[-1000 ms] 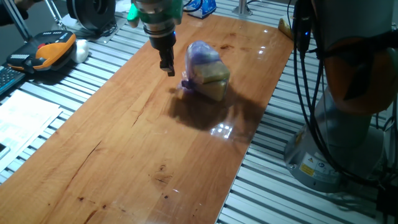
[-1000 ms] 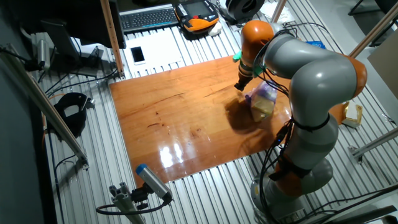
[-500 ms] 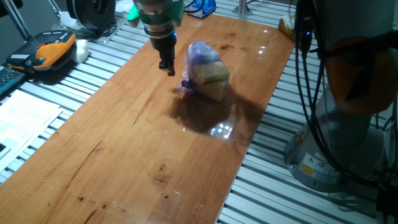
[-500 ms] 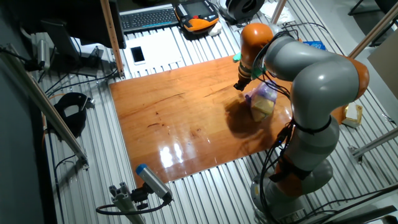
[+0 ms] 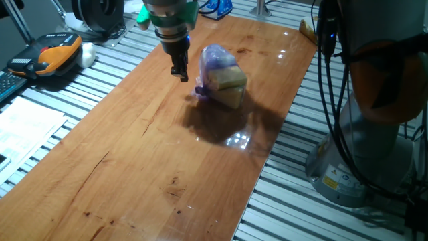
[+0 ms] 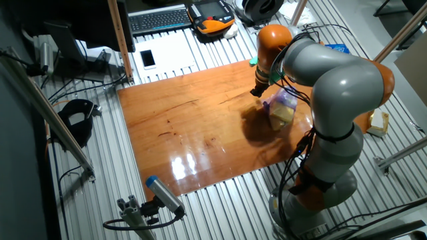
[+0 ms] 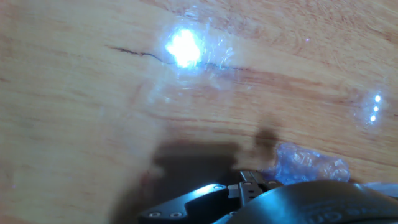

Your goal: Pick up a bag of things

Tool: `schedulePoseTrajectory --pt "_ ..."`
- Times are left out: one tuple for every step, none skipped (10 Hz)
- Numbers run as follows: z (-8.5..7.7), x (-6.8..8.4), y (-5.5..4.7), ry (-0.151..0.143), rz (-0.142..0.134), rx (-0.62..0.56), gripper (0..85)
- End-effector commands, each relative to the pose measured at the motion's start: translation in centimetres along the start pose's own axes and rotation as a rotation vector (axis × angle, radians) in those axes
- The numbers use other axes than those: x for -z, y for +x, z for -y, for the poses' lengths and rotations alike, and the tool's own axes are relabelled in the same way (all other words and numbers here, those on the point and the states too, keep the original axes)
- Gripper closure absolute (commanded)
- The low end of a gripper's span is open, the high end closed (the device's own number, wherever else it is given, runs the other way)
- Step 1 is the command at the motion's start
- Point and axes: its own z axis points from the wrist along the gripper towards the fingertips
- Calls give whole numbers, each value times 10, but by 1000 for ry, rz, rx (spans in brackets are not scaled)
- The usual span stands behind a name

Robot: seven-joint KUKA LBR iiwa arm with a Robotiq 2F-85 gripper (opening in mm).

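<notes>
Bench: warm brown wood (image 5: 134,147), glossy with lamp glare, set on a slatted metal frame; a keyboard (image 6: 159,19) and an orange-black pendant (image 5: 57,52) lie beyond its edge.
Bag: lilac crinkly plastic with a tan block inside (image 5: 222,75), resting on the bench towards the arm's side, not lifted.
Tool (image 5: 179,69): hangs just beside the bag, on the side away from the arm's base, tips well above the wood; apart from the bag as far as I can judge, holding nothing. Open or closed: closed, the fingers read as one dark stub in both fixed views.
Progress: nothing done yet, by my reading; the tool is near but not around the bag. Left: open it, bring it over the bag, close on it, lift.
One fixed view: shows the gap between tool and bag and the bag's shadow.
Other fixed view: shows the whole arm (image 6: 333,87) bent over the bag (image 6: 281,110), partly crowding it.
Hand view: only wood, glare and a scrap of crinkled plastic (image 7: 308,165) at the lower edge, so the bag lies off to one side, not under the fingers.
</notes>
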Motion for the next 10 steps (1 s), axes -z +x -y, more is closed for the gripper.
schedulePoseTrajectory --pt "4 -2 -2 16 8 13 850" --pt "7 -8 -6 20 9 36 850" --pt "8 -13 -6 41 4 51 850" --pt "8 -15 -7 57 -1 62 850" --pt "7 -21 -8 67 -5 74 850" --pt "9 -28 -7 76 -1 90 850" --pt "13 -36 -2 56 12 95 850" --pt "15 -38 1 47 16 101 850" --pt "16 -37 2 43 14 101 850" --pt "16 -37 4 39 21 101 850"
